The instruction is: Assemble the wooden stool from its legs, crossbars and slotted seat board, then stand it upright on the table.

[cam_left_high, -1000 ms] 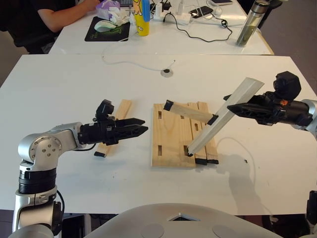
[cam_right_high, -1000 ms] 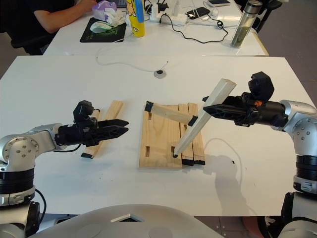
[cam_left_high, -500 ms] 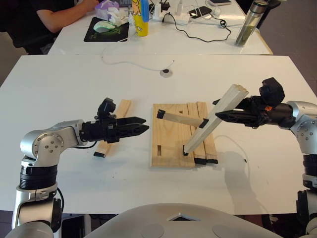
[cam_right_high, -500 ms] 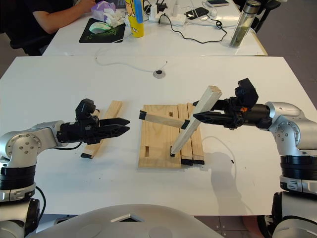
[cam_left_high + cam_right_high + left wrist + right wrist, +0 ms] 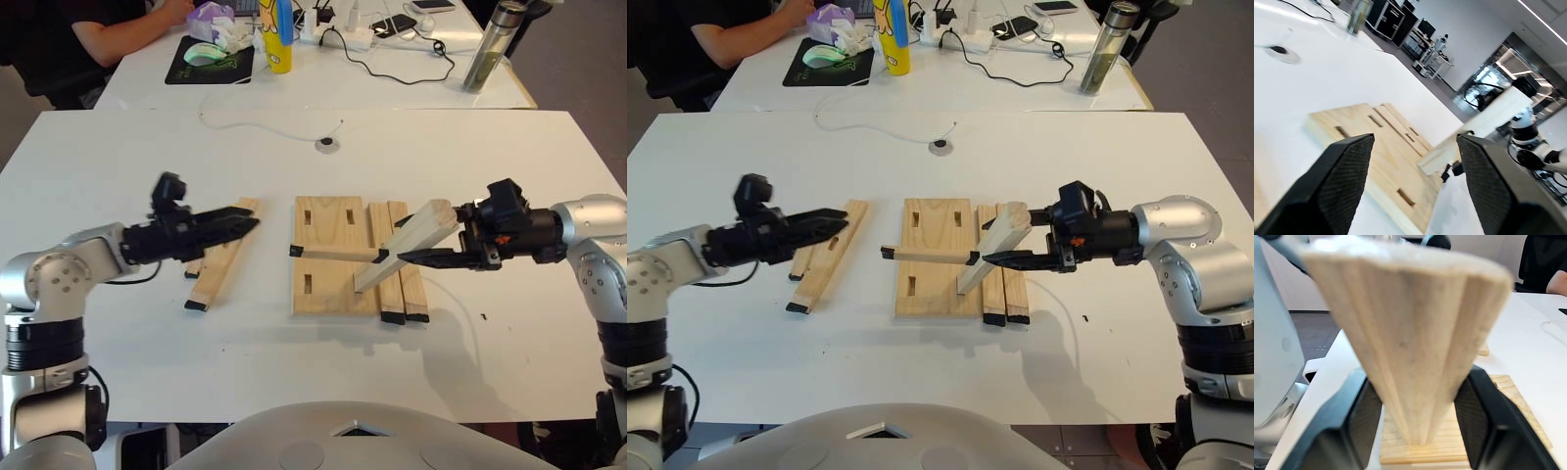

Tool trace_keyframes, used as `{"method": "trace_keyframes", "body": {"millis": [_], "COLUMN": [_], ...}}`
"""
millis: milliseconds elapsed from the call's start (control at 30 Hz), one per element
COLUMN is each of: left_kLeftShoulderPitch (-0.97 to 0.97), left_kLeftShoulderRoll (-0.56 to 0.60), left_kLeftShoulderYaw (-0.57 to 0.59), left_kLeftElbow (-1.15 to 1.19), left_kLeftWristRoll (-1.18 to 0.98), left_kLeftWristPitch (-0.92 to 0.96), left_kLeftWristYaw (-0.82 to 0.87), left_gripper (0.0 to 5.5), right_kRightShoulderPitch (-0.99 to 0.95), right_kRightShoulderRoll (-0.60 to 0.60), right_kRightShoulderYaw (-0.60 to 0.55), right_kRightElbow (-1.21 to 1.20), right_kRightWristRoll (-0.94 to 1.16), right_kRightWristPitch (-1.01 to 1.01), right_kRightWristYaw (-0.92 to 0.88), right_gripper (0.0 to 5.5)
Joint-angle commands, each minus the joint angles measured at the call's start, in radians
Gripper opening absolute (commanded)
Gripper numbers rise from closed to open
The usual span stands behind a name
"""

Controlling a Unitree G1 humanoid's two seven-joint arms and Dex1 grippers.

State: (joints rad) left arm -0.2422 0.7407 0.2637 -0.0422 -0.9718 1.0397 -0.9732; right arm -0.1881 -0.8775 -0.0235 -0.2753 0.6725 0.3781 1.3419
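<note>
Pale pine seat board (image 5: 328, 279), pale leg (image 5: 416, 235), black-tipped crossbar (image 5: 338, 255), white table (image 5: 118, 147), black mat (image 5: 186, 67)

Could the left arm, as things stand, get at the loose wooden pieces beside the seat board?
Probably yes: the left gripper, open, hangs close over the loose wooden pieces, with nothing between them.

seat board (image 5: 328, 227) centre, legs (image 5: 219, 258) left and right

Yellow bottle (image 5: 280, 35) on back desk (image 5: 411, 86); mouse mat (image 5: 230, 65) w/ mouse (image 5: 204, 52) just left of it, power strip (image 5: 345, 35) right, dark flask (image 5: 488, 45) far right, round puck (image 5: 330, 144) in front.
</note>
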Motion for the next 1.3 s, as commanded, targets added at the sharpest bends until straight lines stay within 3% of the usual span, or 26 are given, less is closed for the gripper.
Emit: {"method": "trace_keyframes", "body": {"millis": [33, 267, 500, 733, 767, 933, 1033, 1167, 1300], "left_kLeftShoulderPitch": [-0.07, 0.01, 0.117, 0.232, 0.237, 0.276, 0.285, 0.273, 0.236], "left_kLeftShoulderRoll": [0.092, 0.055, -0.024, -0.113, -0.125, -0.168, -0.211, -0.291, -0.359], "left_kLeftShoulderYaw": [0.025, -0.021, -0.092, -0.246, -0.254, -0.276, -0.286, -0.337, -0.427], "left_kLeftElbow": [0.168, 0.215, 0.061, -0.182, -0.191, -0.236, -0.258, -0.26, -0.211], "left_kLeftWristRoll": [0.101, 0.2, 0.19, 0.208, 0.208, 0.194, 0.207, 0.306, 0.474], "left_kLeftWristPitch": [-0.091, -0.186, -0.158, -0.165, -0.164, -0.164, -0.191, -0.308, -0.469], "left_kLeftWristYaw": [-0.05, -0.074, -0.051, 0.01, 0.02, 0.054, 0.095, 0.175, 0.255], "left_gripper": [3.14, 3.14, 3.14, 2.04, 1.93, 1.14, 0.79, 0.1, 0.02], "right_kRightShoulderPitch": [0.099, 0.17, -0.049, -0.189, -0.187, -0.187, -0.196, -0.146, 0.012], "right_kRightShoulderRoll": [-0.011, 0.006, 0.004, 0.061, 0.074, 0.154, 0.196, 0.168, 0.098], "right_kRightShoulderYaw": [0.1, 0.145, 0.208, 0.21, 0.198, 0.108, 0.044, -0.026, -0.07], "right_kRightElbow": [0.02, 0.14, 0.332, 0.461, 0.463, 0.473, 0.468, 0.422, 0.344], "right_kRightWristRoll": [-0.133, -0.219, -0.246, -0.175, -0.158, -0.144, -0.136, -0.123, -0.124], "right_kRightWristPitch": [0.071, -0.066, -0.118, -0.103, -0.1, -0.142, -0.167, -0.125, -0.063], "right_kRightWristYaw": [-0.097, -0.137, -0.096, -0.102, -0.106, -0.16, -0.205, -0.22, -0.181], "right_gripper": [2.04, 2.04, 2.04, 2.04, 2.4, 3.1, 3.12, 3.12, 3.12]}}
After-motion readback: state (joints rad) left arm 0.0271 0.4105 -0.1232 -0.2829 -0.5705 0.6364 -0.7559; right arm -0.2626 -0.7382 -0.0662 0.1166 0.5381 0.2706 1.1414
